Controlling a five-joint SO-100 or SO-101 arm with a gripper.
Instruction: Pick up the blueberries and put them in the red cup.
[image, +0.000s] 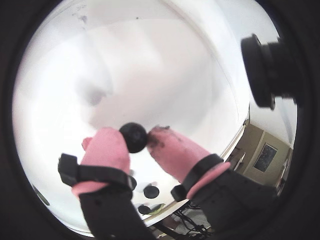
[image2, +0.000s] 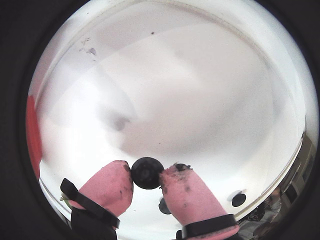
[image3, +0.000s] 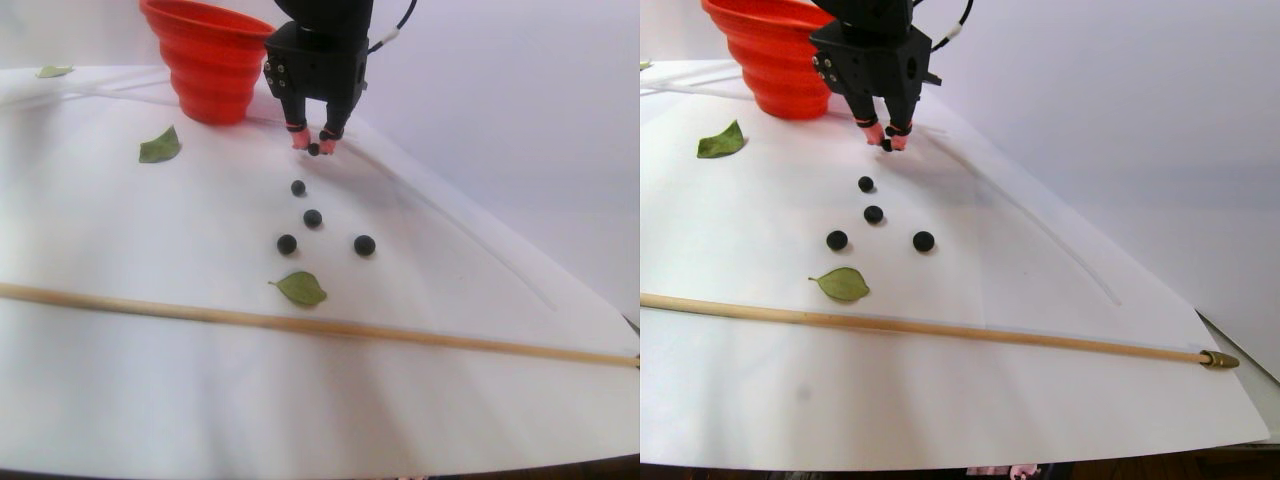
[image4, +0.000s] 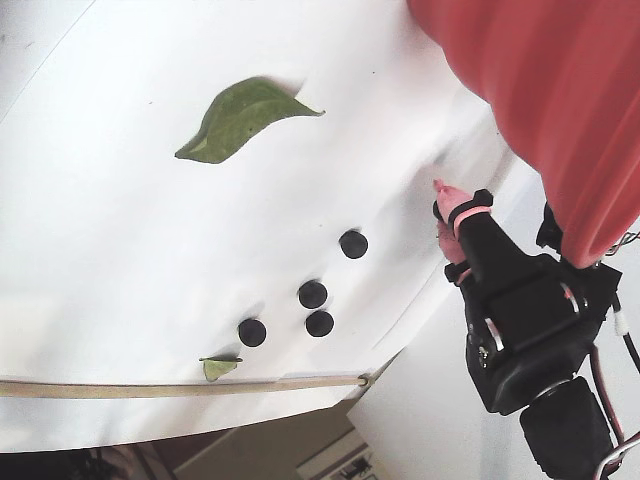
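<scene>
My gripper (image: 135, 136) is shut on one blueberry (image: 133, 137), a small dark ball pinched between the pink fingertips (image2: 114, 184). The other wrist view shows the same berry (image2: 146, 173) in the gripper (image2: 147, 174). In the stereo pair view the gripper (image3: 313, 148) hangs low over the white sheet, just right of the red cup's (image3: 210, 55) base. Several more blueberries (image3: 313, 218) lie loose on the sheet nearer the camera. In the fixed view the cup (image4: 540, 100) fills the top right, the gripper (image4: 440, 212) sits beside it, and the loose berries (image4: 313, 294) lie to its left.
Green leaves (image3: 160, 147) (image3: 301, 288) lie on the white sheet (image3: 120, 240), one among the loose berries. A long wooden stick (image3: 300, 325) crosses the sheet in front of them. The sheet's edge (image4: 400, 340) runs close to the arm in the fixed view.
</scene>
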